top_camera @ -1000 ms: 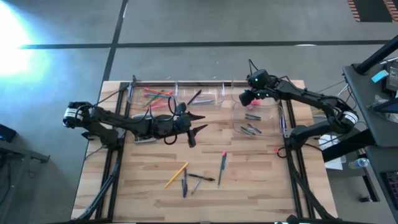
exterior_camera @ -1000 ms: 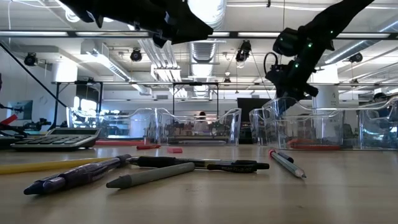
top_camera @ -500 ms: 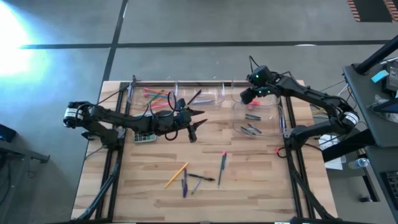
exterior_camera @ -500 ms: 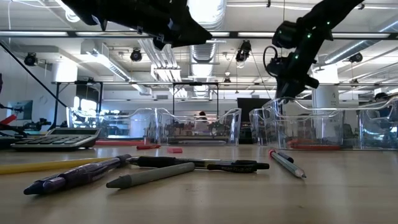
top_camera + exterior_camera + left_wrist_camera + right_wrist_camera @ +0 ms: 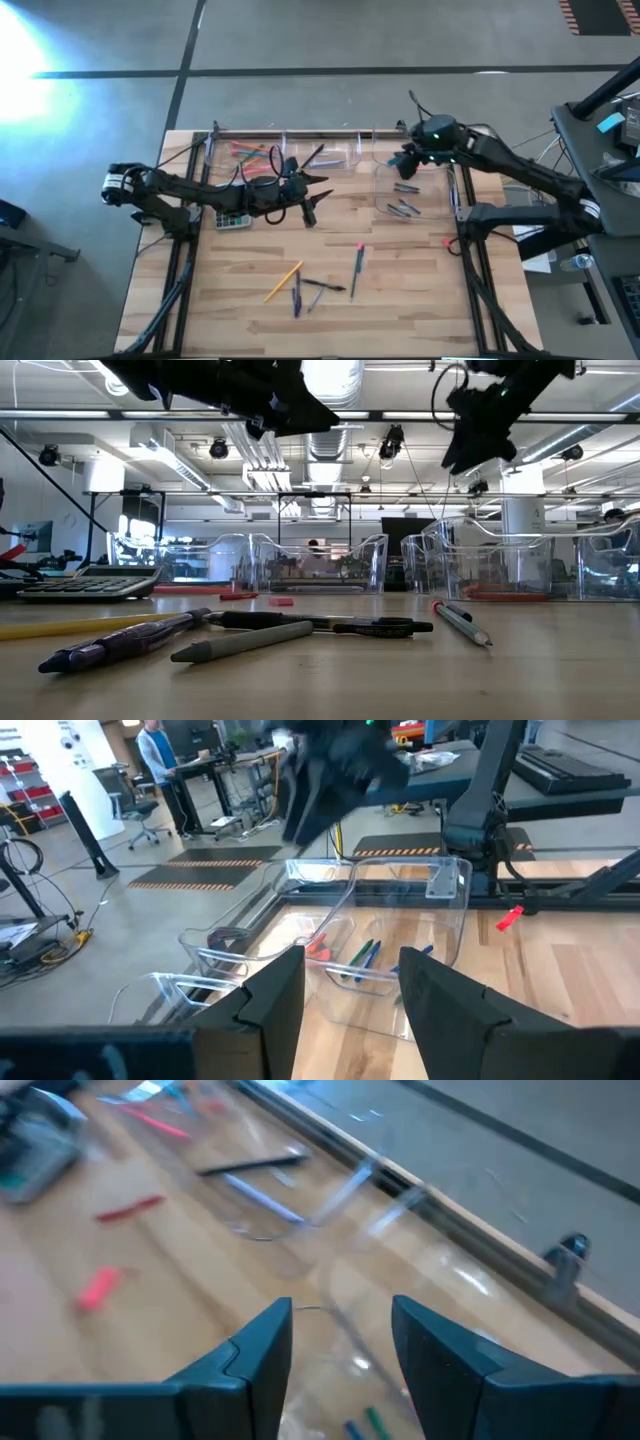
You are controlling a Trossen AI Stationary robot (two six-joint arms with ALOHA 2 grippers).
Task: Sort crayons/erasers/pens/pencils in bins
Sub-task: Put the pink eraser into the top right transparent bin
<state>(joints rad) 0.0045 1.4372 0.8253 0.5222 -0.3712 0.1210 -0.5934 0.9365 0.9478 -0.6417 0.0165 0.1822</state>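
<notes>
- We see four shallow clear plastic bins (image 5: 330, 152) along the table's far edge, pens and pencils (image 5: 310, 285) loose near us.
- Both the left gripper (image 5: 350, 995) and the right gripper (image 5: 340, 1340) are open, empty.
- Pale wood-plank table (image 5: 400, 290), workshop room behind.

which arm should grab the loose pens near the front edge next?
Probably left. The left gripper hangs open and empty mid-table, nearer the loose pens. The right gripper, also empty, is over the right bin.

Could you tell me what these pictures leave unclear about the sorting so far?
- Bins: in the high view the sticks inside are too small to tell apart.
- Right wrist view: motion blur smears the bin's contents.
- Low view: the clear bin walls' glare hides what lies inside.
- Small red pieces: too small to identify.
</notes>
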